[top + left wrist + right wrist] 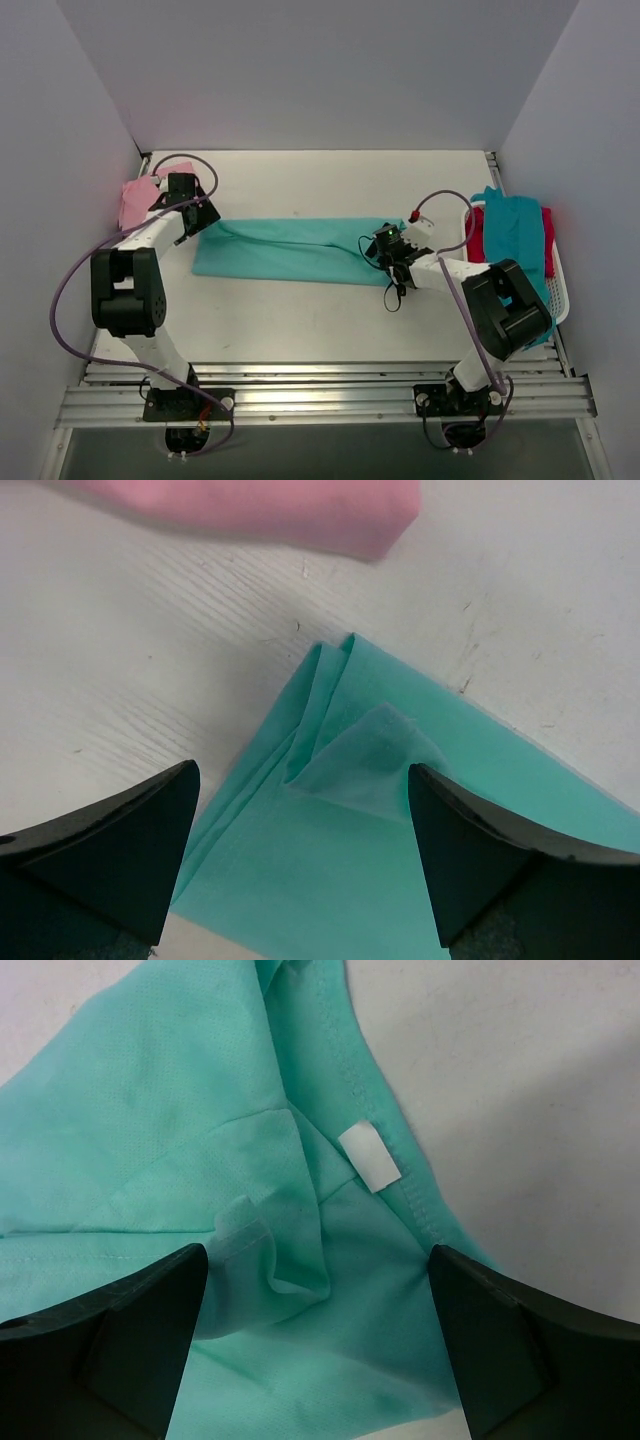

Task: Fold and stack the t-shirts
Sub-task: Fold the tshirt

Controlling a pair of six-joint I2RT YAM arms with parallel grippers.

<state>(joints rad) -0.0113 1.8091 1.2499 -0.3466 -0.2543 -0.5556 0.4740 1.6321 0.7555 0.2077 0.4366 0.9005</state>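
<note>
A mint-teal t-shirt (290, 250) lies on the table as a long folded strip running left to right. My left gripper (200, 216) hovers open over its left end, the jaws wide apart above a small raised fold of the cloth (360, 760). Over the right end, by the collar and its white neck label (368, 1156), my right gripper (386, 246) is open too, astride a puckered bit of fabric (290, 1260). Neither gripper holds anything. A folded light pink t-shirt (135, 200) lies at the far left, just beyond the left gripper (302, 770).
A white plastic basket (562, 290) stands at the right edge with a darker teal-blue shirt (515, 230) draped over red cloth (476, 235). Side walls close in on both sides. The pink shirt (260, 505) lies close to the strip's left corner.
</note>
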